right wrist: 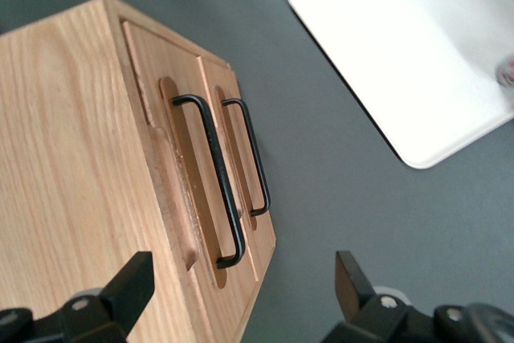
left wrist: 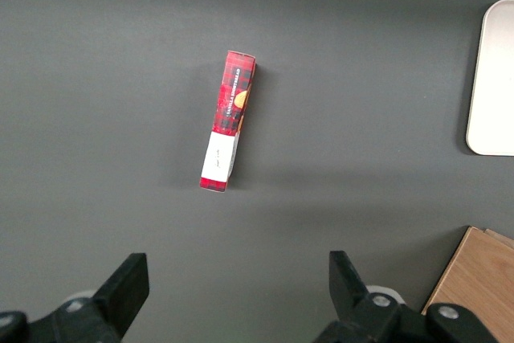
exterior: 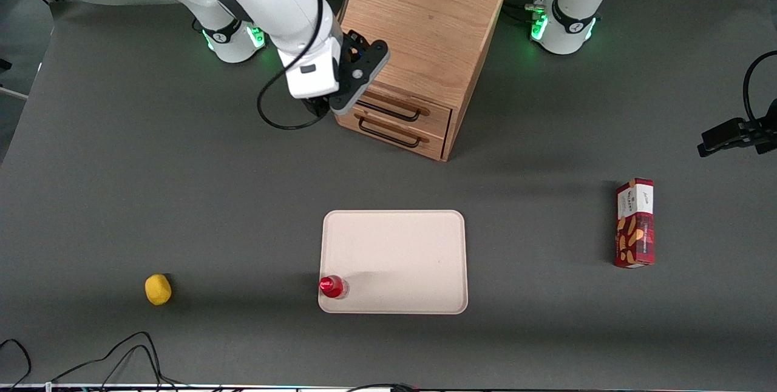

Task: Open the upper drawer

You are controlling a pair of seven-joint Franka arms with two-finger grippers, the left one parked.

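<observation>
Front view: gripper (exterior: 328, 104) (jaws spread) hovers beside the shut upper drawer (exterior: 397, 108), whose handle (exterior: 388, 111) runs level along its front.

Light-oak upper drawer (exterior: 400, 110) with black handle; black gripper (right wrist: 241, 295); cream tray (exterior: 394, 258); red, possibly plaid box (exterior: 635, 223).

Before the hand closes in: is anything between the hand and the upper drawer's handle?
No. In the right wrist view, the open hand faces the upper drawer's handle with only air between.
</observation>
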